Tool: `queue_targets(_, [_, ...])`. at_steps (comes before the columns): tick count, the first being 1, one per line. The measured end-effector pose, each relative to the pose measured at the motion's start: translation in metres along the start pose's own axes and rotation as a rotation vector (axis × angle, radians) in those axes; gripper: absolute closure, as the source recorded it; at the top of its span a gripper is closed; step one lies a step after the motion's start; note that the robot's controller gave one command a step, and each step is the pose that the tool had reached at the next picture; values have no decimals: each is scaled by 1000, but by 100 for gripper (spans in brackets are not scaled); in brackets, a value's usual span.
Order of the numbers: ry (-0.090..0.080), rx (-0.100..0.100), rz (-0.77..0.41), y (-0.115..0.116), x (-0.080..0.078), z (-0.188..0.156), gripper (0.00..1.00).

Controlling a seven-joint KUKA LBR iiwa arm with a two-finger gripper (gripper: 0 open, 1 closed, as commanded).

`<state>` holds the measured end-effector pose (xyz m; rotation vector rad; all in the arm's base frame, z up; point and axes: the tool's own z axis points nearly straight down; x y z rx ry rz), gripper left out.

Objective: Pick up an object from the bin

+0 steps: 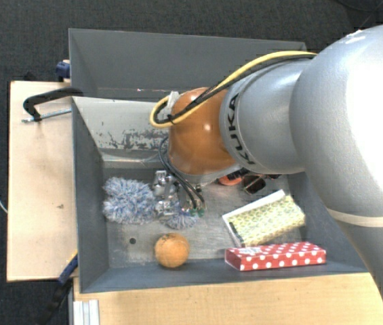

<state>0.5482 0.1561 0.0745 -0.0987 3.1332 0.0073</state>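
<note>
The gripper (169,198) sits at three o'clock of the fluffy blue-grey tuft (127,200) (clenched or released, I cannot tell); it should centre there, avoiding the orange ball (171,250) at six o'clock

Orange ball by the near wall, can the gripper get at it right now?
Probably yes: the ball lies alone, nothing on it, and the gripper hangs close by over the blue fluff. The near wall may crowd it.

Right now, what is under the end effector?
The right end of a fluffy blue-grey tuft lies beneath the end effector. The arm covers the bin floor behind it; just the edge of an orange-and-black thing peeks out there.
</note>
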Motion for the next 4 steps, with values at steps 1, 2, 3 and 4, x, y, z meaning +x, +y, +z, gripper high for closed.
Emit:
queue_targets(1, [0, 0, 0, 0, 0, 0, 100])
queue_targets(2, [3, 2, -112, -4, -2, -121, 100])
queue_targets(3, [3, 2, -112, -4, -2, -121, 100])
queue_targets(4, [7, 3, -189, -4, 4, -157, 100])
